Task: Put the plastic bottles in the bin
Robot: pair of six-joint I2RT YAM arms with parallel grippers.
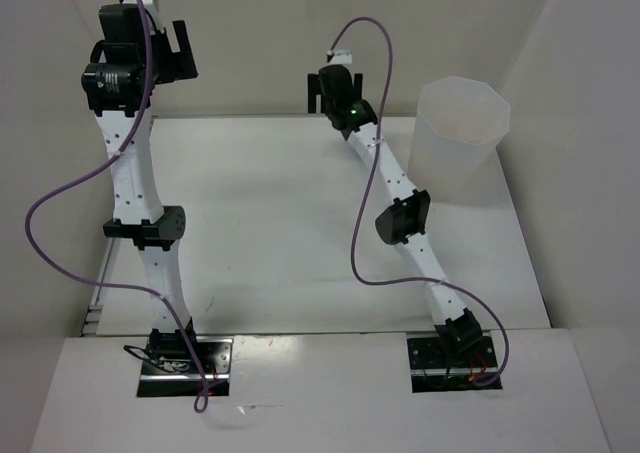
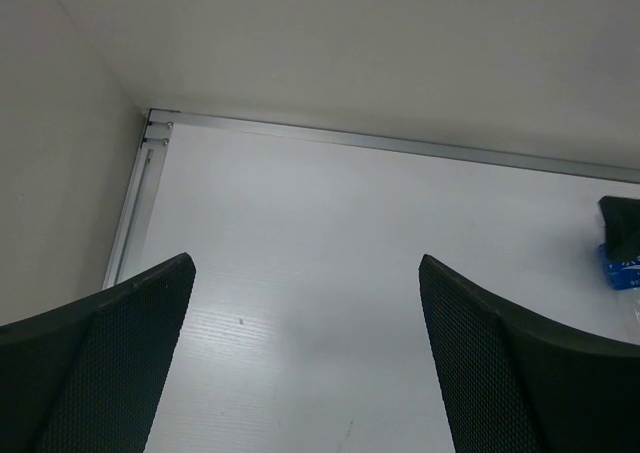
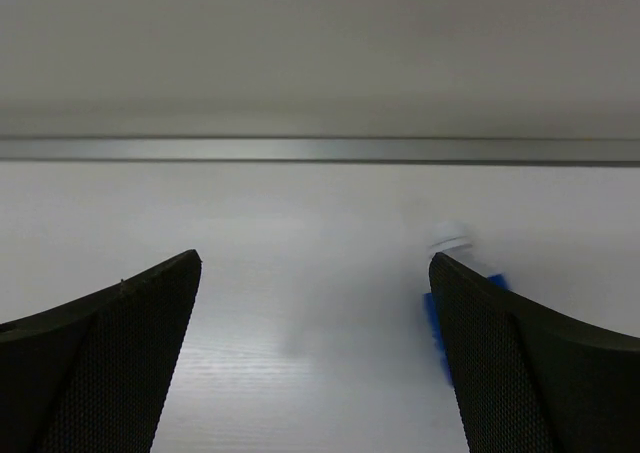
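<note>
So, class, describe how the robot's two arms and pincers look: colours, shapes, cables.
Both the left arm and right arm have white links, black joints and a purple cable. The left pincer and right pincer have black curved fingers with dotted pads. A green light glows on the right wrist.

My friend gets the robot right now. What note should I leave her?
The left gripper is open and empty, over the table's far left corner.
The right gripper is open and empty, near the far edge.
A blue-labelled bottle lies on the table beside one of its fingers, not gripped.
The bin stands far right; its contents cannot be told. No other bottles show.
Right: grab that bottle, drop it in.
</note>
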